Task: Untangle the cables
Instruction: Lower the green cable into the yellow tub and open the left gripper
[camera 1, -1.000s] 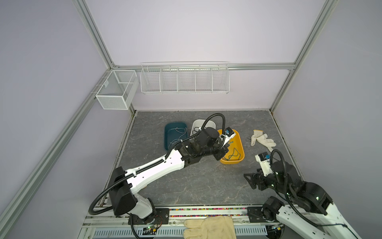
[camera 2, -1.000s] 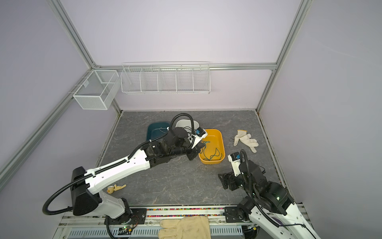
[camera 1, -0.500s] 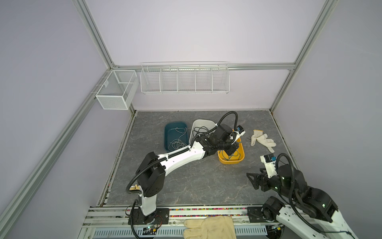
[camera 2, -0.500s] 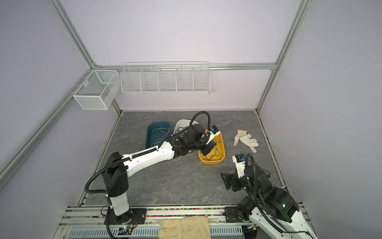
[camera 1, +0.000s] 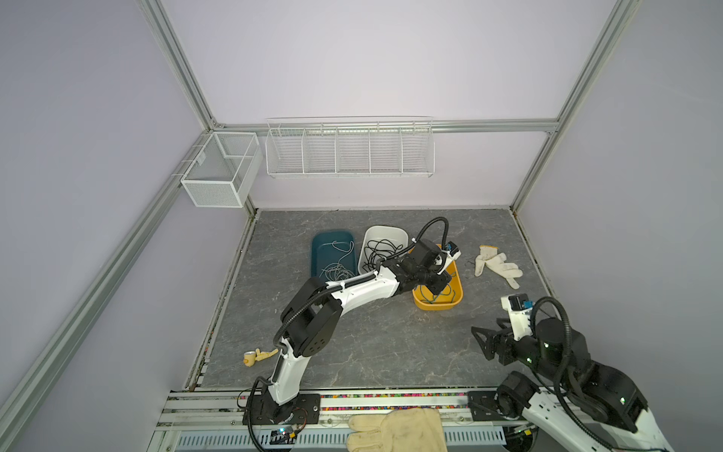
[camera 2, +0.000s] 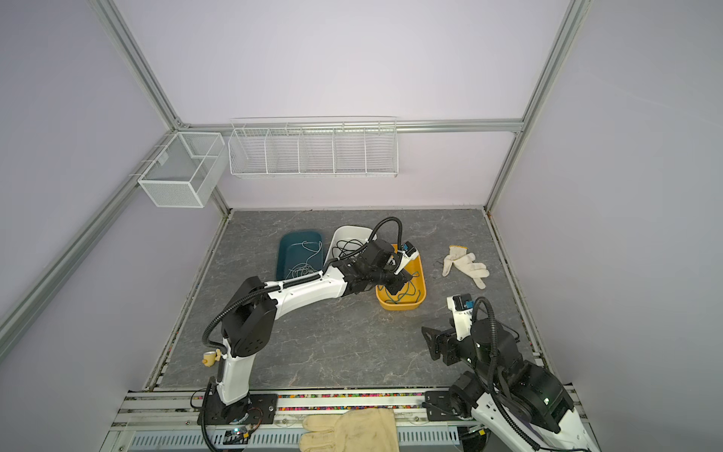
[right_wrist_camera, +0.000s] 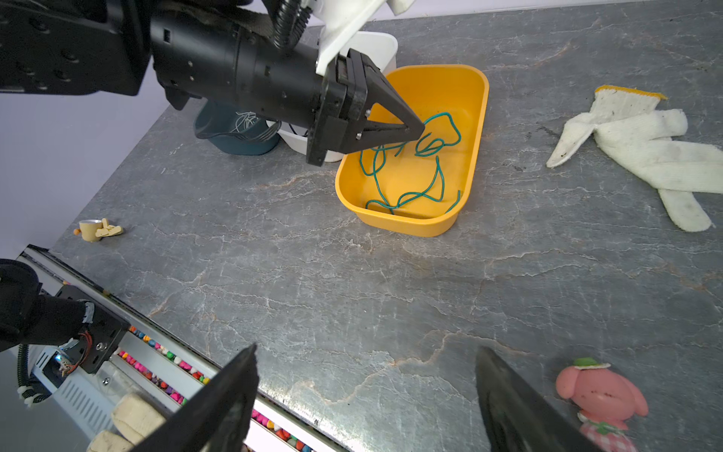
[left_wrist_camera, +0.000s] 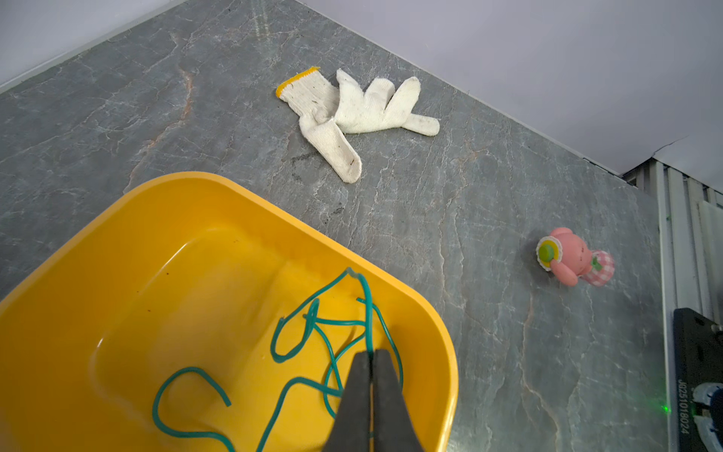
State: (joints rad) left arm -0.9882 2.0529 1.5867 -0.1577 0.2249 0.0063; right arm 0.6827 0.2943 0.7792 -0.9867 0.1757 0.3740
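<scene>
Tightly shut, left jaws pinch teal cable (left_wrist_camera: 367,313).

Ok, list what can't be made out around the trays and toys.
Teal cable: too thin to trace in both top views, partly under the left gripper.
White tray: in the right wrist view the left arm hides its contents.
Pink toy: bottom edge of the right wrist view cuts it off; neither top view shows it.
</scene>
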